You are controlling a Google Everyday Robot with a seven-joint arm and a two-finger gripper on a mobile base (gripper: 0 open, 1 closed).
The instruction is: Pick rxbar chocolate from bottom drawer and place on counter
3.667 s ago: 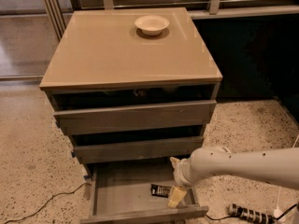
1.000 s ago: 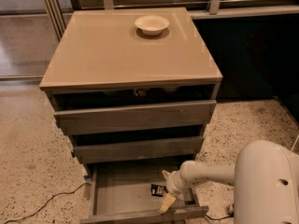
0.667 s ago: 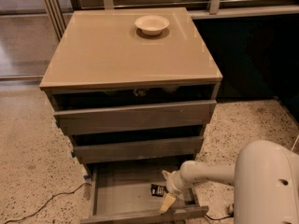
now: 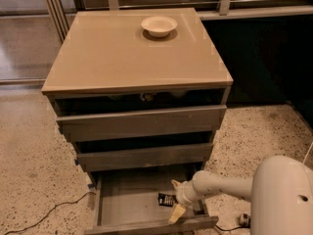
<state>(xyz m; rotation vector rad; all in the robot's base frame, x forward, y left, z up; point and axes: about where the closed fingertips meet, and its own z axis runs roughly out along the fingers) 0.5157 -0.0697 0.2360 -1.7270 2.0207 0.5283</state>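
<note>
Against the view from a few seconds back, I am seeing the arm [image 4: 222,186] folded in from the lower right and the gripper [image 4: 173,201] sitting lower inside the open bottom drawer [image 4: 122,204]; over the last second nothing is changing. I am reading the fingers as spread wide, one above and one below the right end of the rxbar chocolate [image 4: 164,199], which is lying flat on the drawer floor, while the counter [image 4: 127,53] is carrying only the white bowl [image 4: 159,25].
</note>
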